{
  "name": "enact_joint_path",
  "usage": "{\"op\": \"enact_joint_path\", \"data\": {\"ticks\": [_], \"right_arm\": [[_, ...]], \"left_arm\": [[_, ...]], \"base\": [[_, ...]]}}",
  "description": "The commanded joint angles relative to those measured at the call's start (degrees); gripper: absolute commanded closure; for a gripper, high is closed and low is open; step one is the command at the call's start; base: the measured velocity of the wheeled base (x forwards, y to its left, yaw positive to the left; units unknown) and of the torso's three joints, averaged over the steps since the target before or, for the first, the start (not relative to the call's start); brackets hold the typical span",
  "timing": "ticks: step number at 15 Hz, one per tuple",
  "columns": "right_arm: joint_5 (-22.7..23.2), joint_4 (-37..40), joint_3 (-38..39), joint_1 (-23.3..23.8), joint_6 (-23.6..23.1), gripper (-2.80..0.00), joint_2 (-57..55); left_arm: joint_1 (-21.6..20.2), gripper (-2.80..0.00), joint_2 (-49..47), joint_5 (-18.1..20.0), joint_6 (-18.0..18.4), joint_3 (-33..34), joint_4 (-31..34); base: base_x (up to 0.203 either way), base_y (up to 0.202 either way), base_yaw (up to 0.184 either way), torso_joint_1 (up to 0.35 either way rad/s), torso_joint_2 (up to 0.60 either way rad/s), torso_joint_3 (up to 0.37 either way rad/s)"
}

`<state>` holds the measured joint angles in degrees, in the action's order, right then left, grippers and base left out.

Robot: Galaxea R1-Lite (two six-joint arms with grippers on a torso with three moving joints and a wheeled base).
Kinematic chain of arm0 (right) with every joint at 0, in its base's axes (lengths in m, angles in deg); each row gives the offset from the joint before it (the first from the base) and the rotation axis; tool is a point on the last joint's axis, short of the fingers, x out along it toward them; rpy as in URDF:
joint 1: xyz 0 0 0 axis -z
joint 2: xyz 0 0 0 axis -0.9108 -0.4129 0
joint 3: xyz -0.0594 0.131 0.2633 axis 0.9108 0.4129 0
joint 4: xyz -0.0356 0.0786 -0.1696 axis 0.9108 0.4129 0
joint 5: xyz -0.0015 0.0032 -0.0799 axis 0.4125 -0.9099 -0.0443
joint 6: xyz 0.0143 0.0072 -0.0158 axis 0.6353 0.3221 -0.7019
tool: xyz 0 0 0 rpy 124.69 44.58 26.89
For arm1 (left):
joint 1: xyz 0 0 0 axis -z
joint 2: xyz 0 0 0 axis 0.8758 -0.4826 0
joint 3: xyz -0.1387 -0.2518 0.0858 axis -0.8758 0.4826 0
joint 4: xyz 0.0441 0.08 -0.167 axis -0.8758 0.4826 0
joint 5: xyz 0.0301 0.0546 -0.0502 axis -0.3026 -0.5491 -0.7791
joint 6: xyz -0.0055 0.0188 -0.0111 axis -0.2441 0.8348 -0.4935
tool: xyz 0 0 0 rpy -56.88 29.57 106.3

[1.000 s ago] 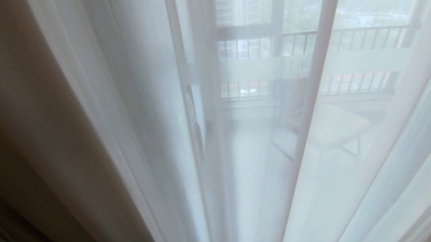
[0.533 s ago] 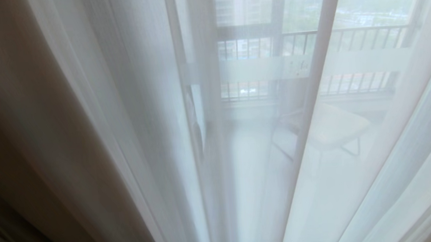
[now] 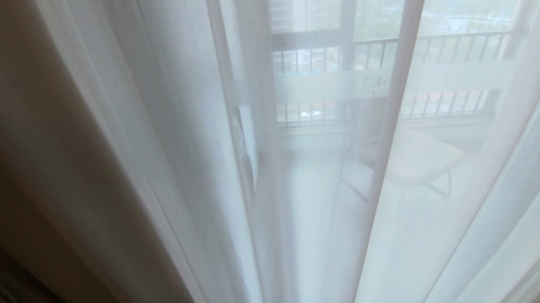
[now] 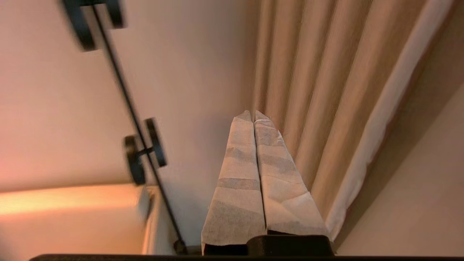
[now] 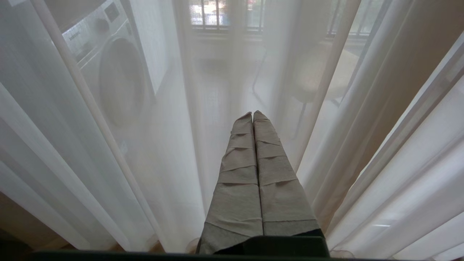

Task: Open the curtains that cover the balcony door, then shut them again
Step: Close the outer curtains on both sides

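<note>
The curtains fill the head view. A thin white sheer panel [image 3: 162,131] hangs across the middle and right, and a thick beige drape [image 3: 17,181] hangs at the left. Through the sheer I see the balcony door [image 3: 313,88] with its frosted white band. Neither gripper is in the head view. My left gripper [image 4: 252,113] is shut on nothing, its taped fingers pointing at a plain wall beside the beige drape's pleats [image 4: 319,90]. My right gripper [image 5: 252,113] is shut and empty, close in front of the sheer [image 5: 174,152].
Behind the sheer stand a washing machine [image 5: 116,72] on the left and a chair [image 3: 420,159] on the balcony floor, with a black-barred railing [image 3: 454,43] beyond. A black rod with round discs [image 4: 141,152] stands against the wall [image 4: 195,65] near my left gripper.
</note>
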<state>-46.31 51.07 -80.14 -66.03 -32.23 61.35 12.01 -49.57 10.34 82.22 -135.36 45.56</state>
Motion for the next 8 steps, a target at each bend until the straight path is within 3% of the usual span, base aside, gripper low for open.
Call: {"op": "enact_joint_path", "data": {"ticks": [1,2,3,8], "right_arm": [[0.0,0.0,0.0,0.0,0.0,0.0,0.0],[0.0,0.0,0.0,0.0,0.0,0.0,0.0],[0.0,0.0,0.0,0.0,0.0,0.0,0.0],[0.0,0.0,0.0,0.0,0.0,0.0,0.0]], "left_arm": [[-5.1,0.0,-7.0,10.5,-0.1,-1.1,-3.2],[-5.9,0.0,-8.0,12.8,-0.1,-1.2,-4.3],[-6.1,-2.8,-8.6,13.6,-0.2,-1.2,-4.9],[-5.6,-2.8,-8.5,13.9,-0.2,0.5,-4.9]], "base": [[0.0,0.0,0.0,0.0,0.0,0.0],[0.0,0.0,0.0,0.0,0.0,0.0],[0.0,0.0,0.0,0.0,0.0,0.0],[0.0,0.0,0.0,0.0,0.0,0.0]]}}
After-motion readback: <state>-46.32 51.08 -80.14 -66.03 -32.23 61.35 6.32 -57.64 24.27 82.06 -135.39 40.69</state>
